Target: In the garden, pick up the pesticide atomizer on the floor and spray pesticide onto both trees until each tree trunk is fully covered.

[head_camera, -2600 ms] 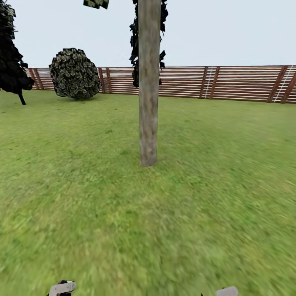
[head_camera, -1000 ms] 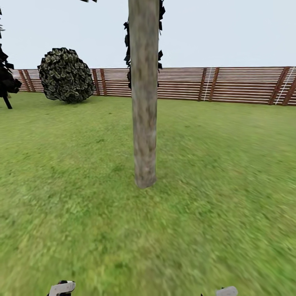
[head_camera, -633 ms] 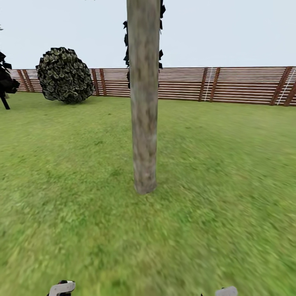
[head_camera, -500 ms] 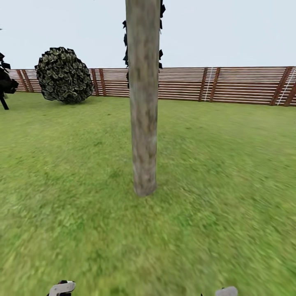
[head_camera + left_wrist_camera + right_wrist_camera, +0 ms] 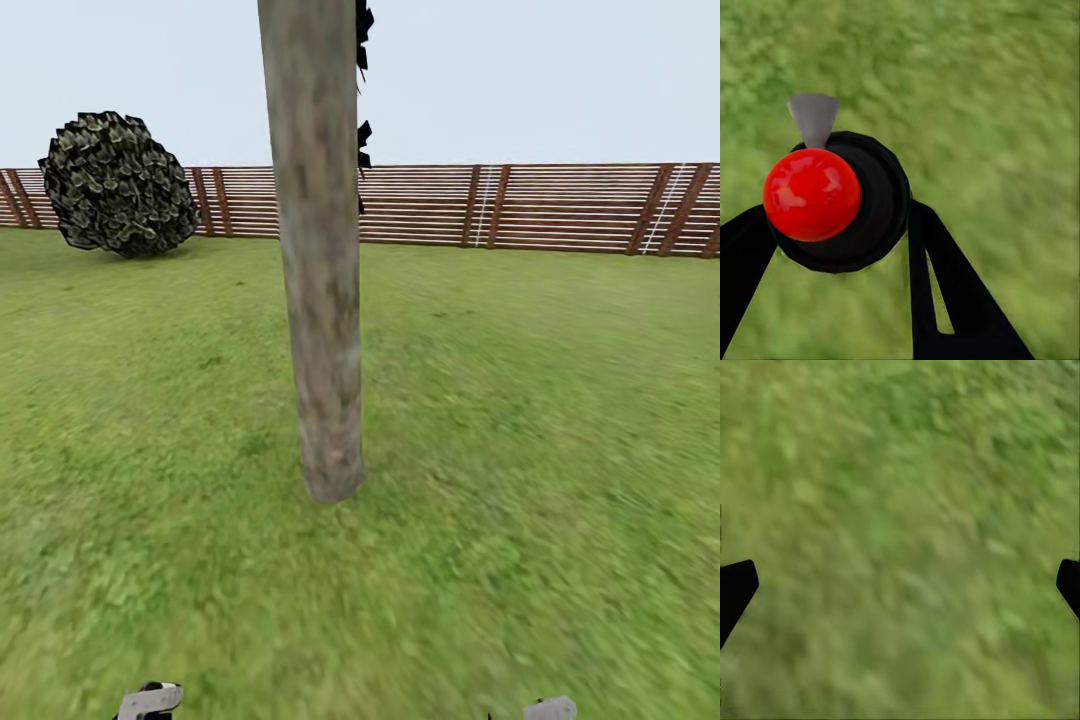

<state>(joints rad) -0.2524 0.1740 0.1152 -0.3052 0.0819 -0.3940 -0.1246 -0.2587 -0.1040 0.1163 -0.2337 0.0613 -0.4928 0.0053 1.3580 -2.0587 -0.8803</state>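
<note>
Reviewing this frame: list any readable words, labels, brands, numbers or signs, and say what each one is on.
None: there is no readable text in these pictures.
The pesticide atomizer held in the left gripper shows a plain red cap and a black body, no label facing the camera.
The tree trunk, the wooden fence, the round bush and the grass under the open right gripper carry no lettering or signs.

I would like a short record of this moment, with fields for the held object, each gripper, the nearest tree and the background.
held object: pesticide atomizer, red top, black body, grey nozzle
left gripper: shut on the atomizer, above grass
right gripper: open, nothing between the fingers, above grass
nearest tree: tree trunk, upright, straight ahead on the lawn
background: wooden fence, round bush
</note>
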